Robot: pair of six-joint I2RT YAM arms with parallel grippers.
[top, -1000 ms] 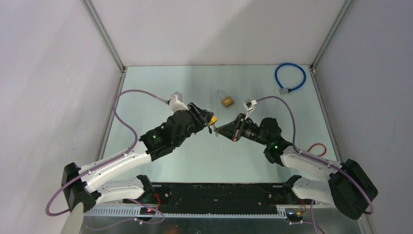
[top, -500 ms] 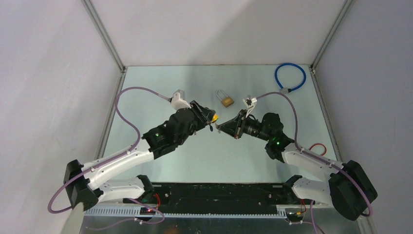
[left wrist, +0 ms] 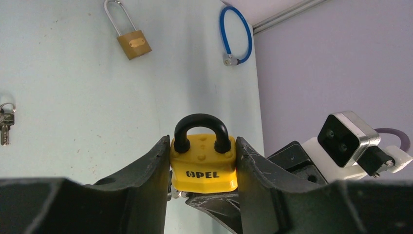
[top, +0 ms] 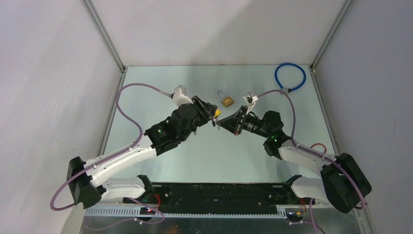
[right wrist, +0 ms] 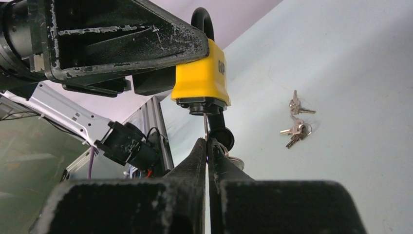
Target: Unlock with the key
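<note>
Now my left gripper (left wrist: 203,144) pinches one yellow padlock (left wrist: 203,169), my right gripper (right wrist: 208,146) nips one key (right wrist: 206,126); one brass padlock (left wrist: 132,45) and two key bunches (right wrist: 295,129) lie apart.

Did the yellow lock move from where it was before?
Yes. The yellow padlock, in the left gripper, has shifted nearer the brass padlock, which stayed put.

Pale tbl (top: 195,78) w/ brass padlock (top: 227,101), blue cable loop (top: 275,77), key bunches (right wrist: 295,130).
</note>
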